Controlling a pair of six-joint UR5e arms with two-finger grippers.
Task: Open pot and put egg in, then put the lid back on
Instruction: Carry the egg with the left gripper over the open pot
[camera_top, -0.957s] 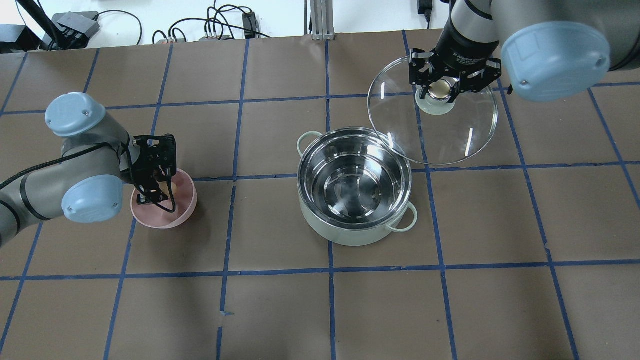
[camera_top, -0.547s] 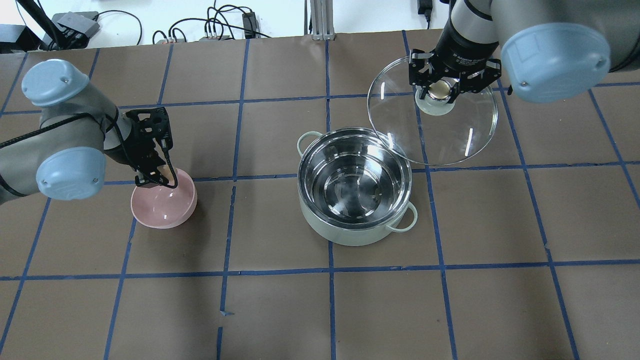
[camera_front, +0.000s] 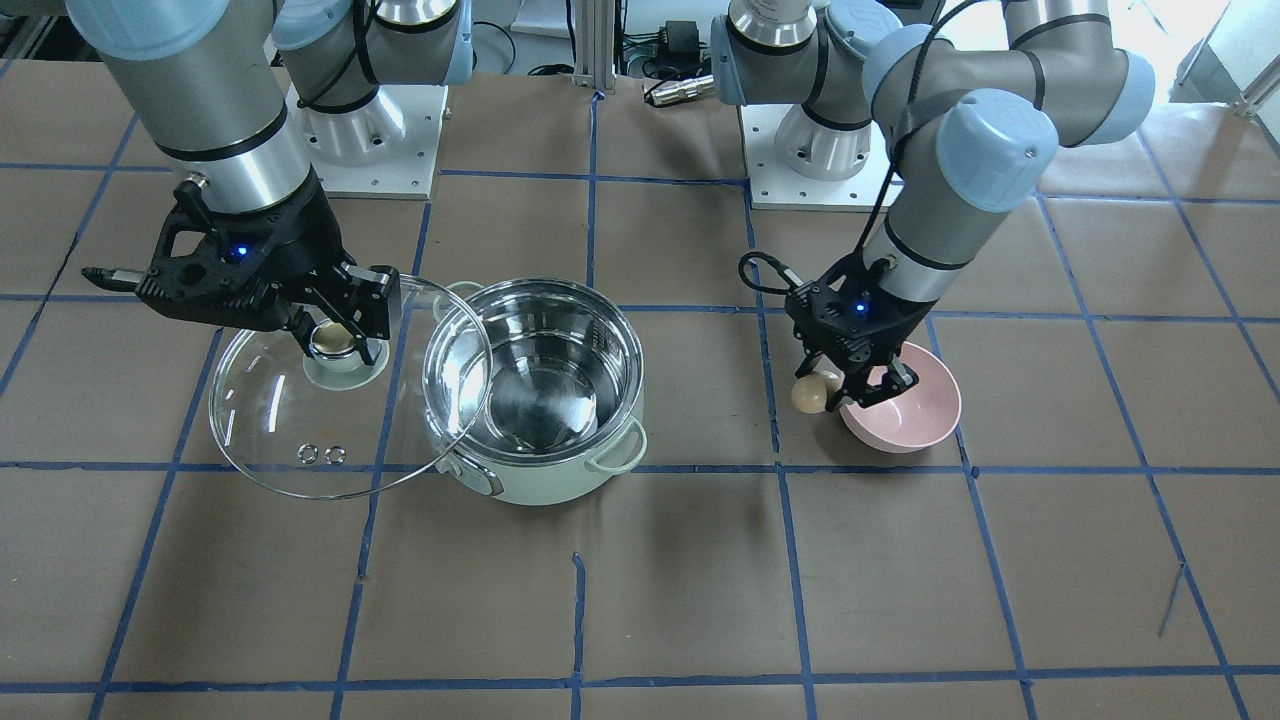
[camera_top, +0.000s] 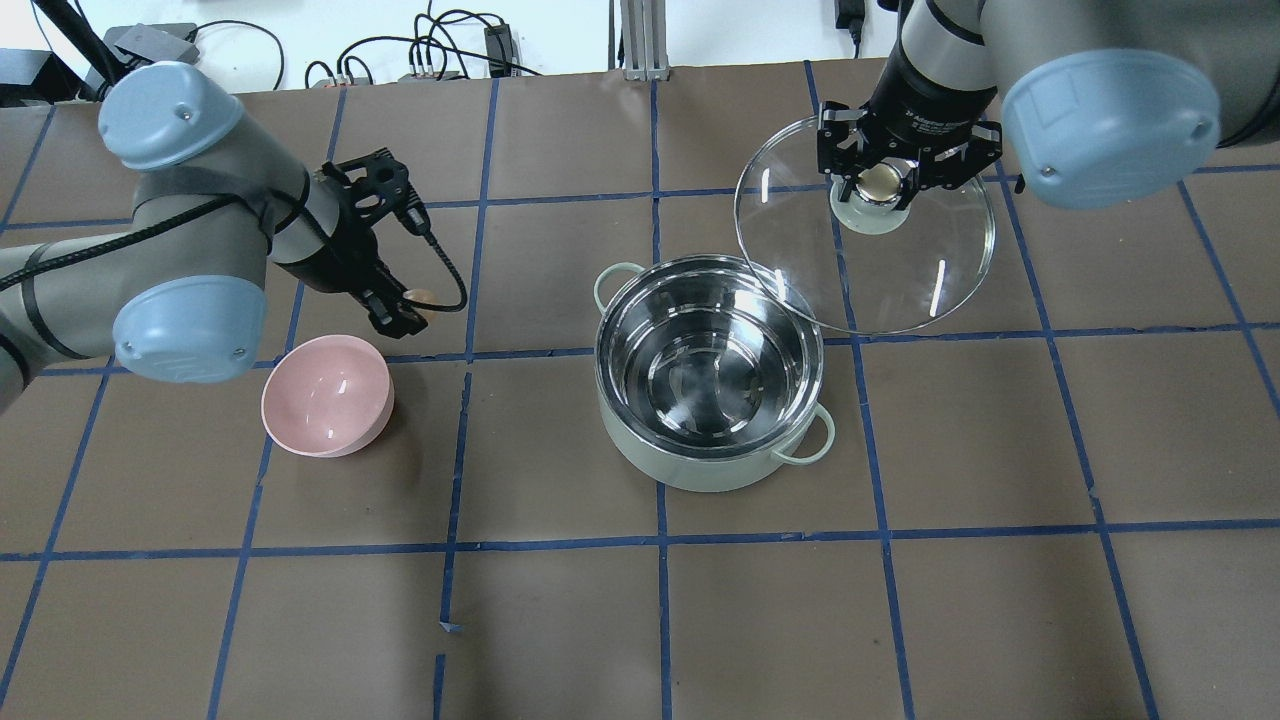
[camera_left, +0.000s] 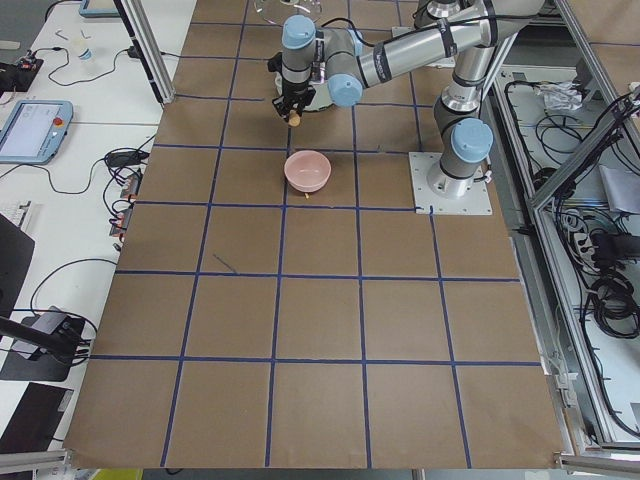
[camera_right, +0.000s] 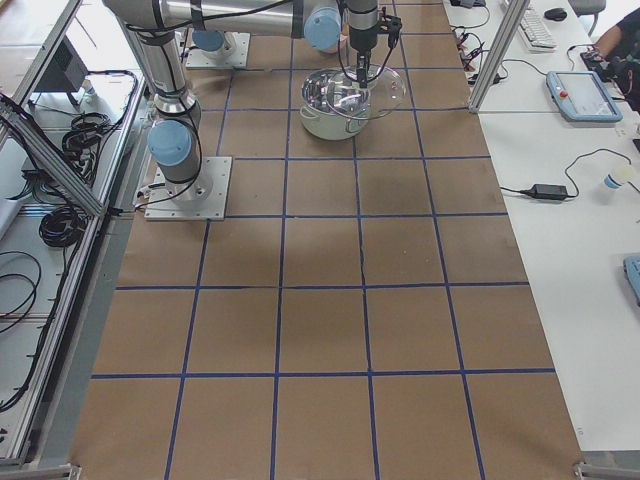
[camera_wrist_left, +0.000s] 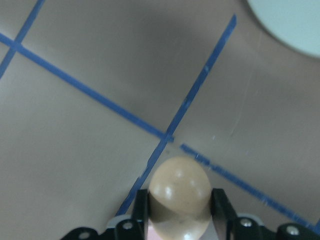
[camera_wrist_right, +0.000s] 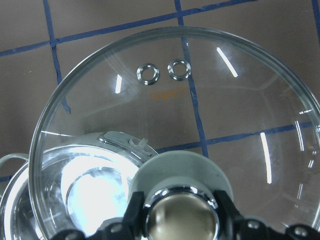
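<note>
The pale green pot (camera_top: 700, 472) stands open mid-table, its steel inside empty; it also shows in the front view (camera_front: 540, 487). My left gripper (camera_top: 405, 312) is shut on the tan egg (camera_front: 811, 393) and holds it above the table between the pink bowl and the pot. The wrist view shows the egg (camera_wrist_left: 180, 192) clamped between both fingers. My right gripper (camera_top: 880, 186) is shut on the knob of the glass lid (camera_top: 900, 275). It holds the lid tilted in the air beside the pot, with the lid's edge (camera_front: 450, 340) overlapping the pot's rim.
The empty pink bowl (camera_top: 325, 395) sits on the table to the left of the pot, just below my left gripper. Blue tape lines grid the brown tabletop. Cables and boxes lie beyond the far edge (camera_top: 430, 60).
My left gripper has lifted out of the pink bowl with the egg and moved up and toward the pot. The right gripper and the lid have stayed nearly still.
</note>
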